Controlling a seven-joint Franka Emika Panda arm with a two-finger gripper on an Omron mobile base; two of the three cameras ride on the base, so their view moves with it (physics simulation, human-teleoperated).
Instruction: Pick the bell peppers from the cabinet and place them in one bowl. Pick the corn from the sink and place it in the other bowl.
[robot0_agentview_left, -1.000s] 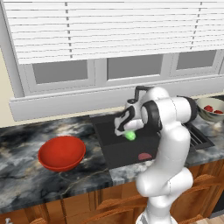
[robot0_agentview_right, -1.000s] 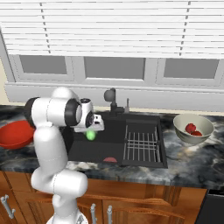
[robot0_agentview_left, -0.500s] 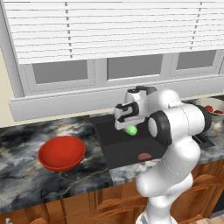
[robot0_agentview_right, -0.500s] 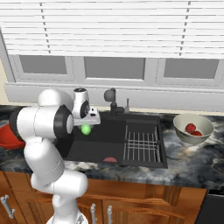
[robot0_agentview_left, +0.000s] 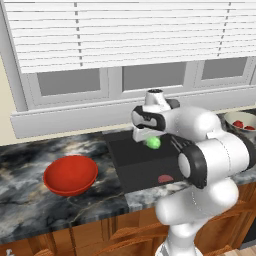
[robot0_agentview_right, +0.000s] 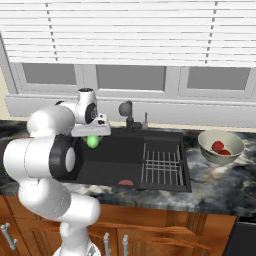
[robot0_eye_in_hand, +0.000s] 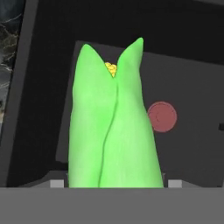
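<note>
The corn (robot0_agentview_left: 153, 143), a bright green husked piece, hangs above the left part of the black sink (robot0_agentview_left: 135, 170), with my gripper (robot0_agentview_left: 150, 137) shut on it. From the right side, the corn (robot0_agentview_right: 92, 141) sits just under the gripper (robot0_agentview_right: 92, 134). In the hand view the corn (robot0_eye_in_hand: 111, 131) stands between the fingertips, yellow kernels showing at its tip. The red bowl (robot0_agentview_left: 70, 175) rests on the counter left of the sink. The grey-beige bowl (robot0_agentview_right: 220, 148) holds two red bell peppers (robot0_agentview_right: 217, 146) at the right. The cabinet is in view below the counter.
A ribbed drain rack (robot0_agentview_right: 160, 162) fills the sink's right half, and the black tap (robot0_agentview_right: 127, 112) stands behind the basin. A reddish-pink disc (robot0_agentview_right: 126, 182) lies on the sink floor near its front. Window and blinds rise behind the marble counter (robot0_agentview_left: 30, 155).
The arm has swung left and a little upward with the corn in its grip, still over the sink's left side. Bowls and disc have stayed put.
</note>
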